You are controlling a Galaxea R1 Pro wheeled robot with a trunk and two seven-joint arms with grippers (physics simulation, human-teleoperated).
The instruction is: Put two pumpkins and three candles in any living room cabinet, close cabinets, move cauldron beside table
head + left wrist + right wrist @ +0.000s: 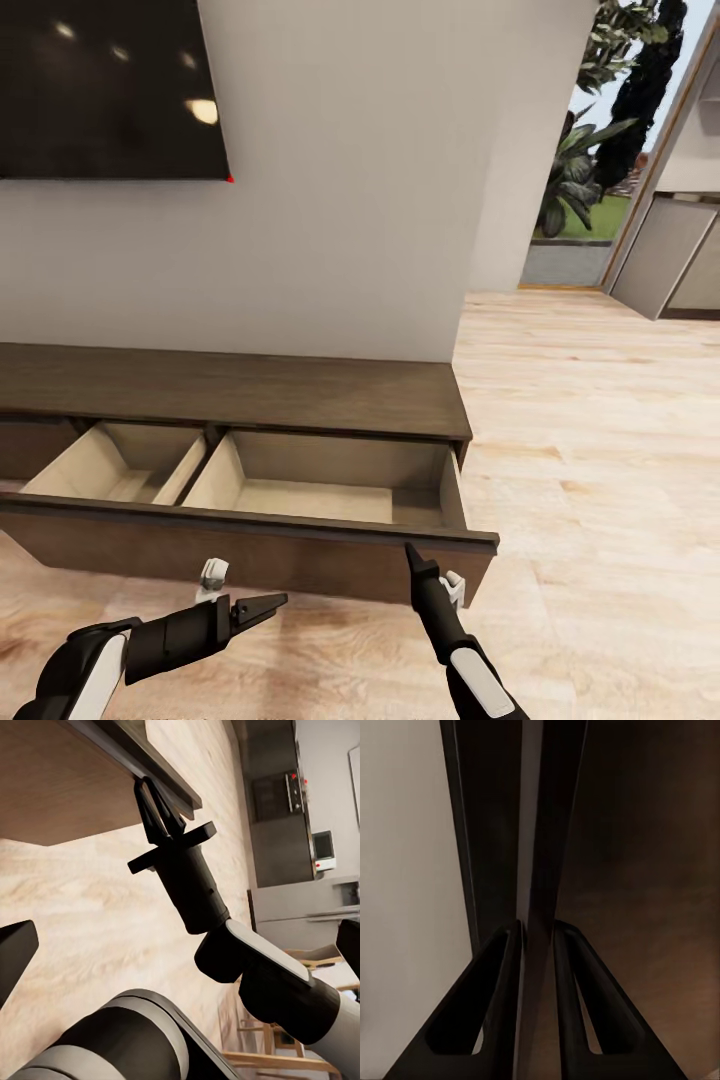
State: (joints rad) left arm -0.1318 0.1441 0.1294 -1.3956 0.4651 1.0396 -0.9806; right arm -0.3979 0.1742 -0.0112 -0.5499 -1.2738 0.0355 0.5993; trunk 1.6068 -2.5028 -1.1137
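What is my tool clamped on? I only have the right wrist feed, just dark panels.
Observer: In the head view, the right tool pinches the top edge of the drawer front on the cabinet, near the front's right end.
Operator: Drawer open or closed?
Observer: Open. Both pale compartments look empty.
Operator: Left arm in the way?
Observer: No. The left tool is open and sits low, in front of the drawer front, not touching it.
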